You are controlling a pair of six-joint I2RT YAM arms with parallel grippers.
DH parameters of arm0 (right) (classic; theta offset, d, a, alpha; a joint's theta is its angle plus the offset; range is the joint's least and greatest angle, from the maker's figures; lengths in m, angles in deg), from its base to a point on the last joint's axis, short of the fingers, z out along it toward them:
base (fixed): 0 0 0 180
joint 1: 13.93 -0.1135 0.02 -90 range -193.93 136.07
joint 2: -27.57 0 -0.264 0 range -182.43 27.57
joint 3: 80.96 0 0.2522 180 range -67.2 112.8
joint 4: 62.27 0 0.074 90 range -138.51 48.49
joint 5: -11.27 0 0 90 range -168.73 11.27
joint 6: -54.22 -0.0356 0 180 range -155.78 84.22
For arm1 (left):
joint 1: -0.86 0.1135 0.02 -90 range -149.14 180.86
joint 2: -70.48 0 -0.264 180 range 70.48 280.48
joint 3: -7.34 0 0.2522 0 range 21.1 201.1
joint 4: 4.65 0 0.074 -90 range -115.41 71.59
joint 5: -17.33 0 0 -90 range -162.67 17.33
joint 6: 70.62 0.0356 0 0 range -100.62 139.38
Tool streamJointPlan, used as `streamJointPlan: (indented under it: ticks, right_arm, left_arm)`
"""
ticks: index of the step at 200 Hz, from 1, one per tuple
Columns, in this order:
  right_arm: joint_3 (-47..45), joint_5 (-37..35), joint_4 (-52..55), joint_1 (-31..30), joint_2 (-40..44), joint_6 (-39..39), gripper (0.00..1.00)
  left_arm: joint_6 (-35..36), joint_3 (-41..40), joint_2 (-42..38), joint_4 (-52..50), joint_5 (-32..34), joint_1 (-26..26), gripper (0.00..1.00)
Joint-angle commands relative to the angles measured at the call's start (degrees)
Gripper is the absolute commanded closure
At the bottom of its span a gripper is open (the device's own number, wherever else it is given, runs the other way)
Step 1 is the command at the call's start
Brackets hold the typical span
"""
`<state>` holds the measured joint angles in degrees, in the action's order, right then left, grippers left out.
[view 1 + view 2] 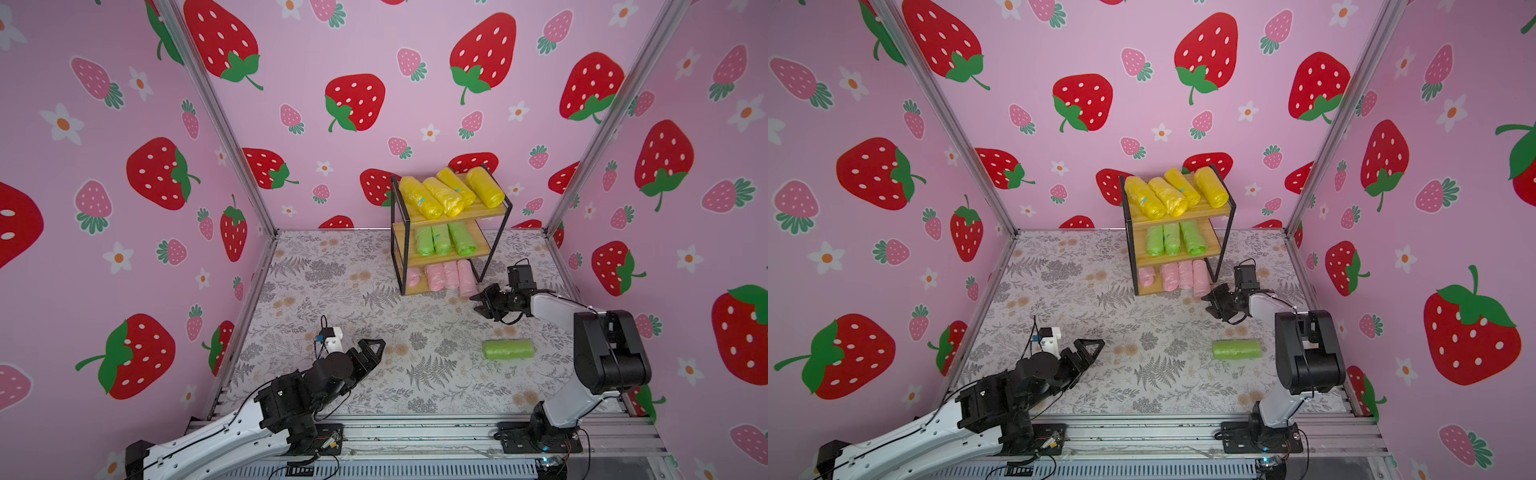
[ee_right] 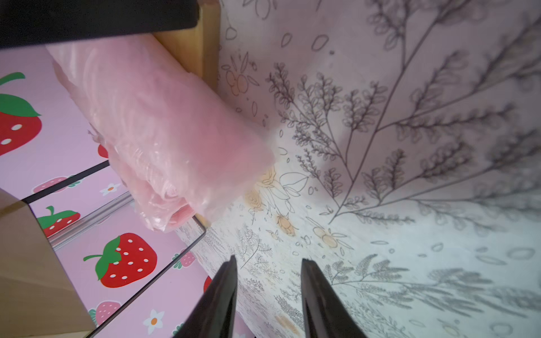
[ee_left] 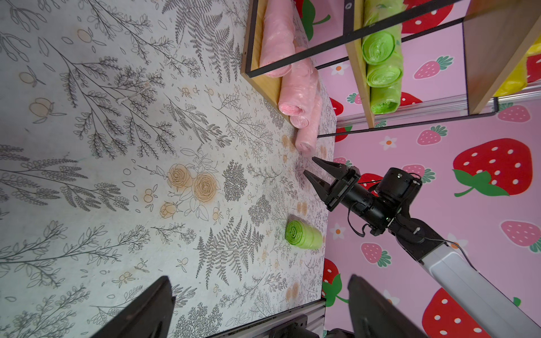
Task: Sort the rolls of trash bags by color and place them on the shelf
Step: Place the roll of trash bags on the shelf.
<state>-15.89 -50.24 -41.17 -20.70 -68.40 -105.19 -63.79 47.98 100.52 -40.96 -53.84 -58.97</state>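
Twelve rolls of trash bags, one shelf [image 1: 478, 214], two arms.

Shelf: three wooden tiers in a black wire frame, at the back of the floral desk [image 1: 332, 291], right of centre.

- Top tier: four yellow rolls [image 1: 444, 195], side by side, ends facing forward.
- Middle tier: three green rolls [image 1: 440, 240], bunched together, with bare board to their right.
- Bottom tier: four pink rolls [image 1: 451, 274]. One lies apart at the left and three are packed at the right. The rightmost pink roll [image 2: 164, 131] juts past the board's front edge.

Off the shelf: one loose green roll [image 1: 508, 349], lying on its side on the desk in front of the shelf, beside the right arm's upright link and touched by nothing.

Right pincer [image 1: 476, 304]: low over the desk, just beside the protruding end of the rightmost pink roll. Its jaws are narrowly parted and nothing is between them.

Left pincer [image 1: 380, 353]: over the front left of the desk, well apart from every roll, jaws spread wide and empty.
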Motion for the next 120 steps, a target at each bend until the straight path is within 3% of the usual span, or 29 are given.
streamJointPlan:
  ticks: [1,120]
  right_arm:
    - [1.98,-0.98,1.08,0.26,-1.48,0.5,0.61]
    - [6.28,-4.12,-4.14,0.8,-9.3,-2.28,0.65]
  left_arm:
    - [0.28,0.9,0.38,-0.67,0.22,0.25,0.03]
    - [-0.05,0.55,-2.24,-4.5,1.95,0.24,0.04]
